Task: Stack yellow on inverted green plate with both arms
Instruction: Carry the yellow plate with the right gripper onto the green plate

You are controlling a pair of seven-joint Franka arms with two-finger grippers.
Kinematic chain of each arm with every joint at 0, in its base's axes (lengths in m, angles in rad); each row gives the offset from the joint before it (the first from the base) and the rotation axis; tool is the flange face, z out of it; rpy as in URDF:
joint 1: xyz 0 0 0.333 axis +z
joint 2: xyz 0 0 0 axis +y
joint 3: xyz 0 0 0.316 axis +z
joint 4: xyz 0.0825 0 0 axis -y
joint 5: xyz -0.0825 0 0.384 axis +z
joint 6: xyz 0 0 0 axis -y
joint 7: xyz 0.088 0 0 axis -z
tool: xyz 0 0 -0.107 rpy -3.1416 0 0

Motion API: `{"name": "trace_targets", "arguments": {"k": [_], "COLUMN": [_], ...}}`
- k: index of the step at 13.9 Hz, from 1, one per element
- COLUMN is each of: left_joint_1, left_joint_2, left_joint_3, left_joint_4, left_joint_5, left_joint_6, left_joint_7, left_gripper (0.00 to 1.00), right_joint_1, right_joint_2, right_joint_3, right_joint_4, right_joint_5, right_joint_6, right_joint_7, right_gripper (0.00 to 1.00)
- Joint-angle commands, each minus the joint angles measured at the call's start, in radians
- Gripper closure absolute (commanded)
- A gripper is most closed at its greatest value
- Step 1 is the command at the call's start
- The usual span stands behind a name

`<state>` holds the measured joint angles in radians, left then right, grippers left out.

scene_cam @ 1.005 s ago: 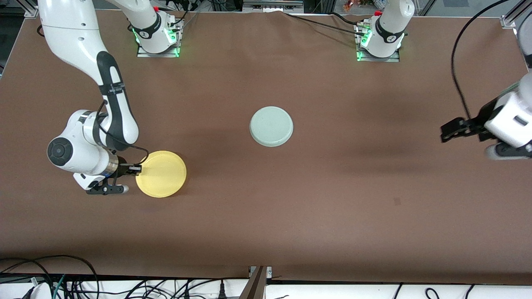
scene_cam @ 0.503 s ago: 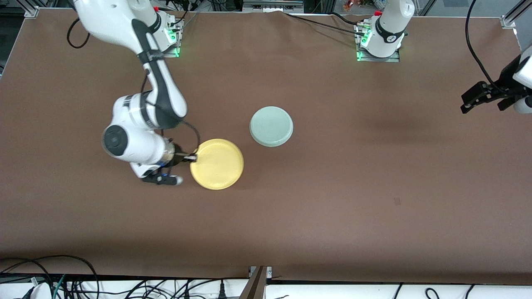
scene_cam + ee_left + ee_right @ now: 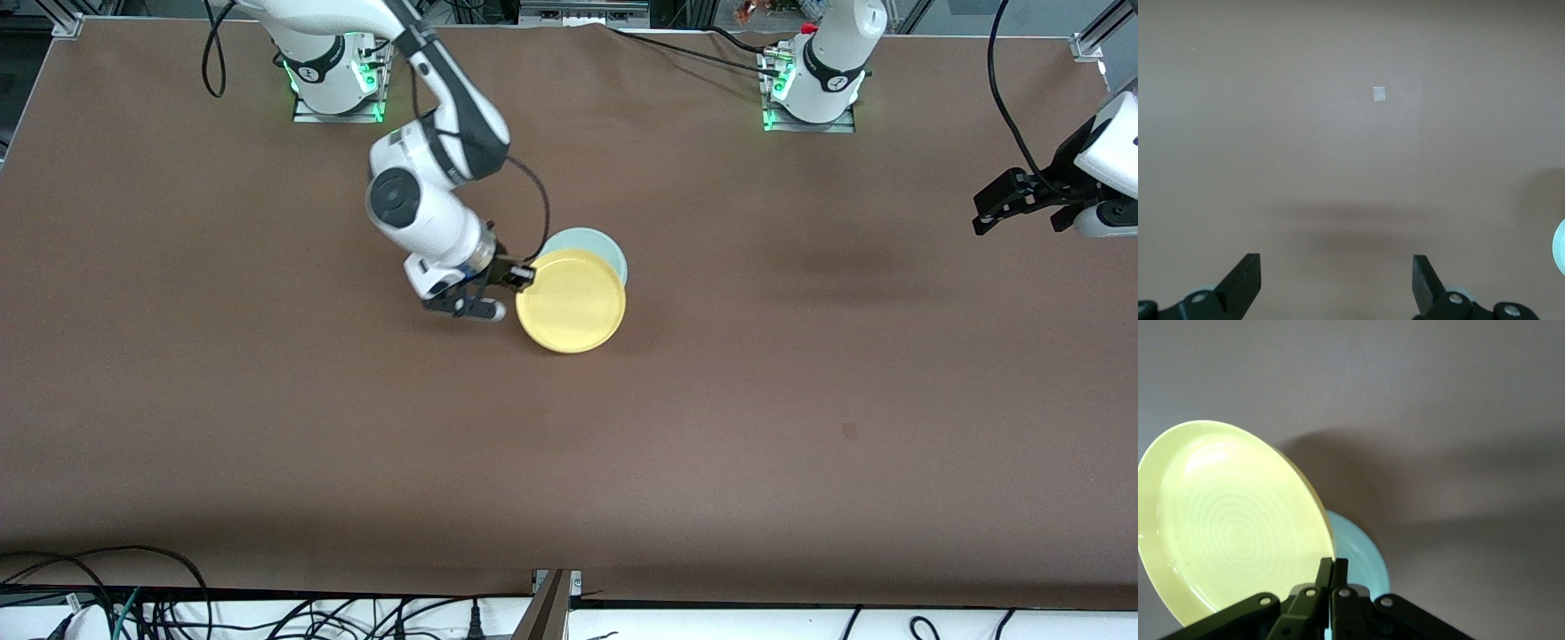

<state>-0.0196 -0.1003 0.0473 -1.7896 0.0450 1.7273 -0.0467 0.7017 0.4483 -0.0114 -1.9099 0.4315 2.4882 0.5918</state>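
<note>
My right gripper [image 3: 523, 275] is shut on the rim of the yellow plate [image 3: 571, 300] and holds it in the air over the pale green plate [image 3: 591, 242], which lies upside down mid-table and is mostly covered. In the right wrist view the yellow plate [image 3: 1231, 520] is clamped at its edge by my right gripper [image 3: 1333, 568], with the green plate [image 3: 1361, 560] below it. My left gripper [image 3: 982, 218] is open and empty, up in the air at the left arm's end of the table. In the left wrist view its fingers [image 3: 1245, 283] stand wide apart over bare table.
The brown table [image 3: 711, 427] bears a small pale mark [image 3: 1379, 94] under the left gripper. The arm bases [image 3: 813, 89] stand at the table's edge away from the front camera. Cables [image 3: 133, 604] hang along the edge nearest it.
My right gripper has carried the yellow plate up from the right arm's end of the table to over the green plate. My left gripper drew away toward the left arm's end.
</note>
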Motion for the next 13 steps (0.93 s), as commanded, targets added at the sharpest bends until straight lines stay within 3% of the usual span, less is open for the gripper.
{"name": "trace_targets", "arguments": {"k": [1, 3, 13], "left_joint_1": [0.035, 0.056, 0.05], "left_joint_2": [0.051, 0.085, 0.085], "left_joint_3": [-0.01, -0.029, -0.046], "left_joint_4": [0.082, 0.121, 0.119], "left_joint_5": [0.013, 0.013, 0.012], "left_joint_6": [-0.021, -0.022, -0.057], "left_joint_7": [0.048, 0.093, 0.093], "left_gripper": [0.0, 0.0, 0.0], "right_joint_1": [0.051, 0.052, 0.062], "right_joint_2": [-0.043, -0.045, -0.056], "right_joint_3": [0.011, 0.013, 0.051], "right_joint_4": [-0.135, -0.153, -0.199], "right_joint_5": [0.018, 0.018, 0.018], "right_joint_6": [0.13, 0.129, 0.124], "right_joint_7": [0.029, 0.031, 0.123], "right_gripper": [1.0, 1.0, 1.0]}}
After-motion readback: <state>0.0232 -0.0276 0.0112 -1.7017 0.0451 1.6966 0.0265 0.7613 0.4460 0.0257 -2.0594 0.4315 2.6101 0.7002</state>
